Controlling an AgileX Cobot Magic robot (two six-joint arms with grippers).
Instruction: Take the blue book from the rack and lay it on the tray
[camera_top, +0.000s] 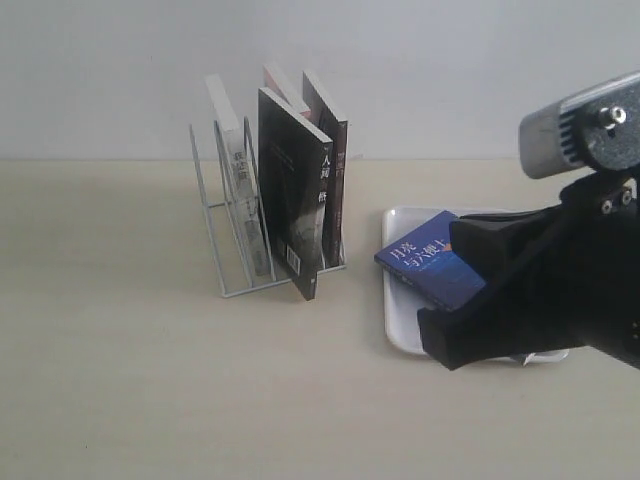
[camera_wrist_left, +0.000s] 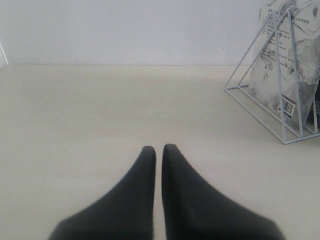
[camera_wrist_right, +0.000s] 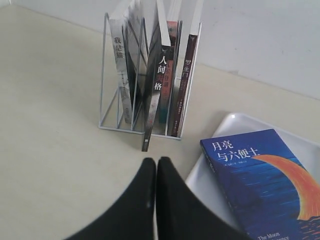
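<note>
The blue book (camera_top: 430, 262) lies flat on the white tray (camera_top: 400, 320), cover up, with its orange-red band and white title showing in the right wrist view (camera_wrist_right: 265, 180). My right gripper (camera_top: 440, 338) hovers by the tray's near left corner, shut with nothing in it (camera_wrist_right: 155, 162), and it is apart from the book. The white wire rack (camera_top: 207, 215) stands to the left of the tray (camera_wrist_right: 232, 125). My left gripper (camera_wrist_left: 159, 149) is shut and empty over bare table, out of the exterior view, with the rack (camera_wrist_left: 280, 115) off to one side.
The rack (camera_wrist_right: 103, 75) still holds several books. A black-covered book (camera_top: 290, 200) leans out of a middle slot, its lower corner on the table beyond the rack's base. A white-spined book (camera_top: 235, 170) stands at the left end. A pale wall runs behind the table.
</note>
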